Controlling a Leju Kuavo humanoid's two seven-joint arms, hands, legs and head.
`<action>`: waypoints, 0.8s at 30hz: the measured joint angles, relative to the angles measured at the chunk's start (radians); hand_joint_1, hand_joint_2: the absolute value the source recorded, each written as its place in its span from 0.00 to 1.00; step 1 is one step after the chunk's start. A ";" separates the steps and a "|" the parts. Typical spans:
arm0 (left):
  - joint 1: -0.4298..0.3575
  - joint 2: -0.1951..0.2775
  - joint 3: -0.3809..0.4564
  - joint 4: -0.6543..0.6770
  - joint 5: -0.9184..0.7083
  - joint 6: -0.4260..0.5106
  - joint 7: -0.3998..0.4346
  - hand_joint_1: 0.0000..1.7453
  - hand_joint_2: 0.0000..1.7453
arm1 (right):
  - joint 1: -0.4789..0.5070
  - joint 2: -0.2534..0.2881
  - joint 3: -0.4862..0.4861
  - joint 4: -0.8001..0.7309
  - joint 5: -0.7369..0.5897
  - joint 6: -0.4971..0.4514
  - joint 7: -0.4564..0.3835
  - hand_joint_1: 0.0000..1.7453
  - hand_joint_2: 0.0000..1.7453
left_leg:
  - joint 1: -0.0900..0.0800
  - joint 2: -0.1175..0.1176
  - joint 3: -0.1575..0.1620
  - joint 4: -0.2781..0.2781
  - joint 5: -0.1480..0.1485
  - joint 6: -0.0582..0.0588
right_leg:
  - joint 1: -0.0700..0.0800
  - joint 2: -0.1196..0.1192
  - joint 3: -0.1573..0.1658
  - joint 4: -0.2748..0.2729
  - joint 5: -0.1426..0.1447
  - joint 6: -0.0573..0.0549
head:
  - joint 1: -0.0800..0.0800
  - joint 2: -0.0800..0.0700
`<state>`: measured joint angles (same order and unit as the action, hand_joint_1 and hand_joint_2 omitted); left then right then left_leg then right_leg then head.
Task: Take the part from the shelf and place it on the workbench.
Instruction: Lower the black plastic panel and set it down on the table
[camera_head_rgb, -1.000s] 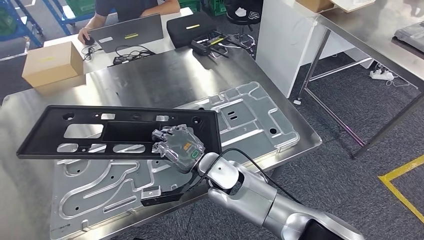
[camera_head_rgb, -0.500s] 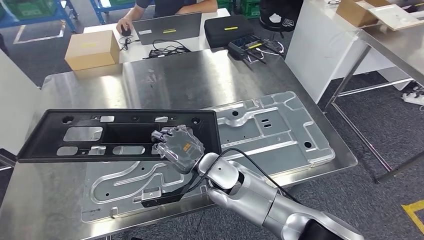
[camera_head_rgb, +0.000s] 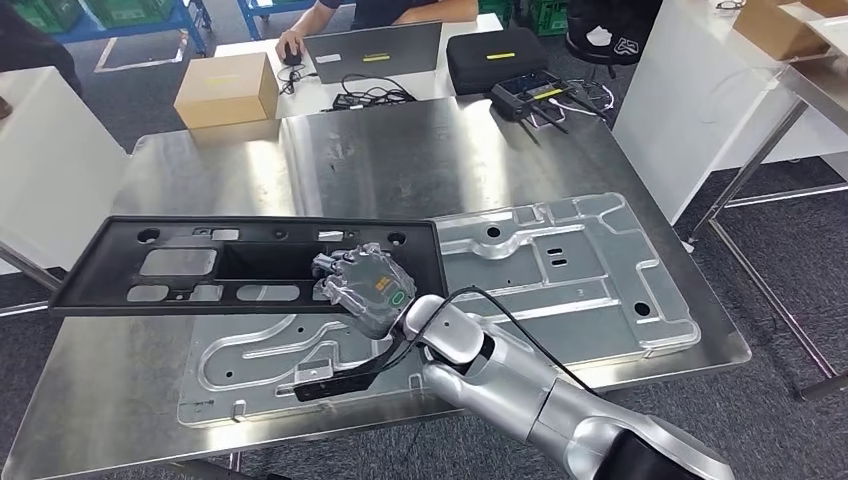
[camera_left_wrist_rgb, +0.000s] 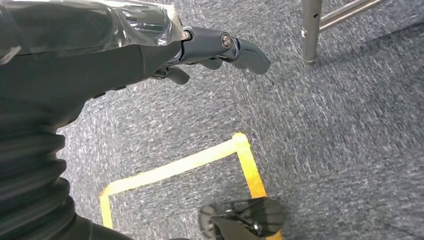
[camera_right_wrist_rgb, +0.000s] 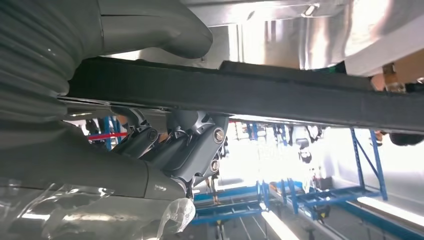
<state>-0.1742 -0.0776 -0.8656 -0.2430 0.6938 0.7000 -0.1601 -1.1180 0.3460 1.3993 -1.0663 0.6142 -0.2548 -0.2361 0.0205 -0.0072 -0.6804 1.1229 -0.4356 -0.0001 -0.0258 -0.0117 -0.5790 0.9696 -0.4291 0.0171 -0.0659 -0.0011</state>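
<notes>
A long black plastic panel with several cut-outs hangs level above the steel workbench. My right hand grips its near edge at the right end, thumb under and fingers over. In the right wrist view the panel runs as a dark bar across the thumb and the fingers. My left hand hangs beside my body over grey carpet, fingers loosely curled and holding nothing.
A large silver stamped metal plate lies on the workbench under the panel. Behind the bench stand a cardboard box, a laptop, a black case and a seated person. A white cabinet stands left; yellow floor tape lies below.
The camera has swung, so the whole scene has shifted right in view. The bench now sits further right under the panel. My right hand still holds the panel the same way.
</notes>
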 joint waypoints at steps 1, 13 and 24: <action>-0.003 0.000 0.000 0.000 -0.003 0.000 -0.001 0.00 1.00 | -0.003 0.000 0.000 0.004 -0.001 0.000 0.000 1.00 1.00 | -0.002 0.004 0.040 -0.077 0.027 0.002 | 0.001 -0.002 0.002 0.000 -0.002 0.004 | 0.000 0.000; -0.017 0.000 0.002 0.000 -0.035 0.000 -0.013 0.00 1.00 | -0.021 -0.001 0.000 0.042 -0.009 0.015 0.031 1.00 1.00 | -0.012 0.001 0.086 -0.170 0.048 0.018 | 0.011 -0.007 0.010 -0.015 0.001 0.007 | 0.000 0.000; -0.018 0.000 0.013 0.000 -0.058 0.000 -0.017 0.00 1.00 | -0.050 -0.007 0.000 0.118 -0.068 -0.014 0.040 1.00 1.00 | -0.007 0.002 0.087 -0.170 0.049 0.019 | 0.014 -0.007 0.011 -0.014 0.001 0.018 | 0.000 0.000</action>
<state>-0.1923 -0.0778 -0.8524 -0.2434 0.6359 0.7000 -0.1767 -1.1685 0.3393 1.3989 -0.9484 0.5465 -0.2689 -0.1959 0.0138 -0.0056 -0.5934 0.9531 -0.3869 0.0189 -0.0118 -0.0189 -0.5684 0.9552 -0.4280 0.0355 -0.0656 -0.0011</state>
